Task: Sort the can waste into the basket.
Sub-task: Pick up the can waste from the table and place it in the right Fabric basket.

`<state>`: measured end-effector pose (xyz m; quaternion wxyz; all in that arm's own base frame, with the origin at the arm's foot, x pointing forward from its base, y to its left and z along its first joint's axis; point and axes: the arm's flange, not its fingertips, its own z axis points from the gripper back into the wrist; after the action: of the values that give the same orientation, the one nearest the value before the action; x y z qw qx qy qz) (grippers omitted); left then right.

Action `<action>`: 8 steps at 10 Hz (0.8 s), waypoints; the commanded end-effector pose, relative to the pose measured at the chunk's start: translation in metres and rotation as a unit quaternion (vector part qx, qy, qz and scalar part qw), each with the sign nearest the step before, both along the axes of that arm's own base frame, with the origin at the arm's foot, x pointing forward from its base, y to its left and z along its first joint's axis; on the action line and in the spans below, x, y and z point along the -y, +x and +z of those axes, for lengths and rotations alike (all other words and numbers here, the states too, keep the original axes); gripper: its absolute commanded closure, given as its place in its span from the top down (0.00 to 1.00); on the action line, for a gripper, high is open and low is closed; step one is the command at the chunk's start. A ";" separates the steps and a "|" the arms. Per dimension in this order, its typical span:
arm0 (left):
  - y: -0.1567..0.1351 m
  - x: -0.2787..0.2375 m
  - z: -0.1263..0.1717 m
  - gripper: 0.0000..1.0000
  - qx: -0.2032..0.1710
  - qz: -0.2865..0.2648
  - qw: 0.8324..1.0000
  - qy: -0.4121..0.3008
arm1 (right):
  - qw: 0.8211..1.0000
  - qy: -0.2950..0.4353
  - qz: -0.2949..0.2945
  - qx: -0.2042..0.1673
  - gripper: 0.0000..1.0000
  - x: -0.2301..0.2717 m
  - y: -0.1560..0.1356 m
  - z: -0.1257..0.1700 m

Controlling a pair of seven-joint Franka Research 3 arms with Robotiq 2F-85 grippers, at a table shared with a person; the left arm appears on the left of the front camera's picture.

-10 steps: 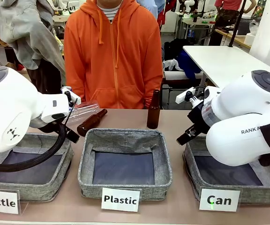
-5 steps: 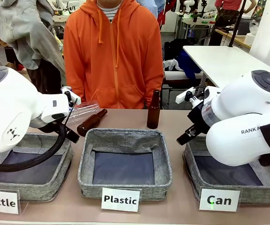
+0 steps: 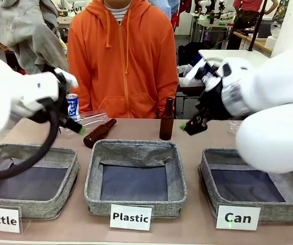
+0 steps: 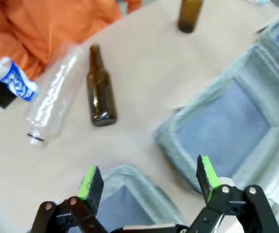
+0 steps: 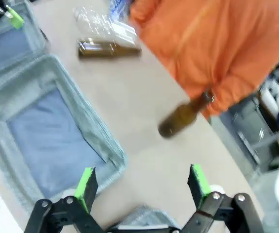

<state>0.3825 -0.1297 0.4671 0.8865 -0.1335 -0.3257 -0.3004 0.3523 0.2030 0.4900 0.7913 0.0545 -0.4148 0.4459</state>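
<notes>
A blue and white can (image 3: pixel 72 105) stands at the table's far left, in front of the person; it shows too in the left wrist view (image 4: pixel 15 80). The dark can is out of view. The grey basket signed "Can" (image 3: pixel 206 169) sits at the front right, holding nothing that I can see. My left gripper (image 3: pixel 78 127) hangs open in the air just right of the blue can (image 4: pixel 149 177). My right gripper (image 3: pixel 188 127) is open as well (image 5: pixel 141 183), raised above the table beside an upright brown bottle, left of the Can basket.
A clear plastic bottle (image 3: pixel 92 118) and a brown bottle (image 3: pixel 99 132) lie at the back left. Another brown bottle (image 3: pixel 166 120) stands at the back middle. Baskets signed "Bottle" (image 3: pixel 59 155) and "Plastic" (image 3: pixel 136 149) sit at the front. A person in orange stands opposite.
Both arms have risen and swung away from the baskets. The blue can, hidden behind the left arm before, now shows. The bottles have not moved.
</notes>
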 end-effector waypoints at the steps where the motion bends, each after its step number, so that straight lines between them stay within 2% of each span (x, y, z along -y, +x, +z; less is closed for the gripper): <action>1: -0.061 -0.020 0.042 1.00 -0.090 -0.016 0.989 -0.119 | 0.979 0.172 0.066 -0.084 1.00 0.067 0.005 0.024; 2: -0.070 -0.045 0.047 1.00 -0.122 -0.028 0.977 -0.174 | 0.961 0.241 0.010 -0.134 1.00 0.091 0.009 0.029; 3: -0.076 -0.076 0.051 1.00 -0.138 -0.086 0.957 -0.242 | 0.933 0.310 -0.034 -0.181 1.00 0.119 0.011 0.029; 4: -0.080 -0.114 0.041 1.00 -0.156 -0.102 0.934 -0.306 | 0.896 0.374 -0.068 -0.229 1.00 0.150 0.010 0.022; 5: -0.087 -0.145 0.026 1.00 -0.159 -0.081 0.922 -0.343 | 0.869 0.428 -0.079 -0.235 1.00 0.184 0.000 0.014; 6: -0.091 -0.186 0.004 1.00 -0.157 -0.038 0.909 -0.383 | 0.844 0.478 -0.114 -0.215 1.00 0.221 -0.015 0.008; 7: -0.089 -0.211 -0.013 1.00 -0.162 0.008 0.900 -0.404 | 0.828 0.511 -0.130 -0.190 1.00 0.250 -0.029 0.002; 8: -0.088 -0.232 -0.036 1.00 -0.176 0.030 0.883 -0.433 | 0.811 0.537 -0.159 -0.170 1.00 0.275 -0.040 -0.008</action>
<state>0.3028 0.1192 0.4709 0.7943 -0.5348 -0.2692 -0.1029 0.3629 -0.0808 0.5095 0.7675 0.4894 -0.4112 0.0472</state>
